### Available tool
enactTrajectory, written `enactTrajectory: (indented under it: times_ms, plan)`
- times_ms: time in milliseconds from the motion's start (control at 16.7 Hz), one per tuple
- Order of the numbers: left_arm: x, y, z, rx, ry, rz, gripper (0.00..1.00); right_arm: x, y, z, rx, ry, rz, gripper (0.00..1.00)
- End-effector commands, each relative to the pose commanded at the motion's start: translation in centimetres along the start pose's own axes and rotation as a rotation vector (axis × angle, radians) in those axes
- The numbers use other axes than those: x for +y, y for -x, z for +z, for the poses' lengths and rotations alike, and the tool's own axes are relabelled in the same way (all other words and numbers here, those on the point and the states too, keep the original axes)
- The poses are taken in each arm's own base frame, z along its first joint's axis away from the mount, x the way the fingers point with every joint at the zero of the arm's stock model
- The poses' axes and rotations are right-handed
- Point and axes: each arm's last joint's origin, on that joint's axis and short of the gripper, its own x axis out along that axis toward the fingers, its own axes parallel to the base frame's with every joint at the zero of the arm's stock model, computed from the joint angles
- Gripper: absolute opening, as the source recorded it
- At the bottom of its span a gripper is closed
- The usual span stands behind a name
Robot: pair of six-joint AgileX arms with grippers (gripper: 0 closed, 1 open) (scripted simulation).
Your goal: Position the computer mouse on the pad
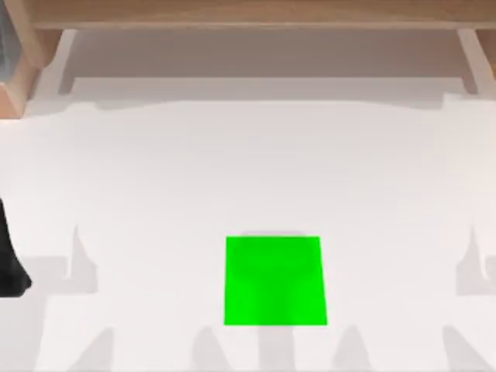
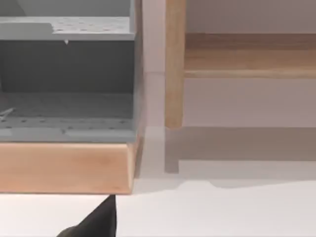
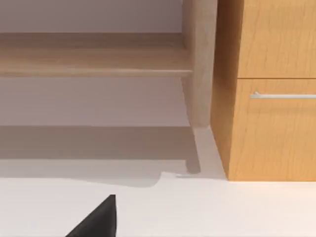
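1. My left gripper (image 2: 96,224) appears in the left wrist view as a black wedge low over the white table (image 1: 232,170). It holds nothing and touches nothing that I can see. I cannot tell whether it is released or clenched.
2. My right gripper (image 3: 98,219) appears the same way in the right wrist view, as a black wedge above bare white tabletop with nothing in its grasp. Again, I cannot tell whether it is released or clenched.
3. In the top view, my left arm (image 1: 9,263) is a dark shape at the table's left edge, at about 8 o'clock from the table's middle.
4. The pad (image 1: 274,280) is a flat, bright green square. It lies at 6 o'clock from the table's middle, near the front edge and well apart from my left arm. Its sides run parallel to the table's edges, and as a square it has no long axis. Its surface is plain green.
5. Farther off in the left wrist view, a grey perforated shelf unit (image 2: 66,74) sits on a pale wooden base. A wooden post (image 2: 175,64) stands just beside it at 3 o'clock.
6. Farther off in the right wrist view, an orange-brown wooden cabinet (image 3: 271,133) stands on the white tabletop. It has a thin metal handle (image 3: 281,96) running level across its front.
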Motion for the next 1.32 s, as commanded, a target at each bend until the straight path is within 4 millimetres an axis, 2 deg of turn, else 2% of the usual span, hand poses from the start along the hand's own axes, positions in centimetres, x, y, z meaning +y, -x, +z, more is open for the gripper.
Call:
enactTrajectory:
  times_ms: [180,360,540,720,840,1020,1140,1320]
  plan:
    - [0.0,0.0,0.2,0.009,0.0,-0.001,1.0,0.0,0.0,0.0,0.0,0.0,0.0,1.0]
    - [-0.2,-0.1,1.8,0.081,0.003,-0.019,1.0,0.0,0.0,0.0,0.0,0.0,0.0,1.0]
    - [-0.4,-0.8,5.4,0.208,0.008,-0.046,1.0,0.0,0.0,0.0,0.0,0.0,0.0,1.0]
    - [-0.8,-2.9,10.1,0.384,0.016,-0.068,1.0,0.0,0.0,0.0,0.0,0.0,0.0,1.0]
    - [-1.0,-5.5,12.6,0.535,0.023,-0.073,1.0,0.0,0.0,0.0,0.0,0.0,0.0,1.0]
    - [-1.3,-11.3,15.2,0.78,0.04,-0.059,1.0,0.0,0.0,0.0,0.0,0.0,0.0,1.0]
    - [-1.2,-15.9,15.4,0.95,0.057,-0.032,1.0,0.0,0.0,0.0,0.0,0.0,0.0,1.0]
    - [0.0,-22.5,13.3,1.192,0.099,0.039,1.0,0.0,0.0,0.0,0.0,0.0,0.0,1.0]
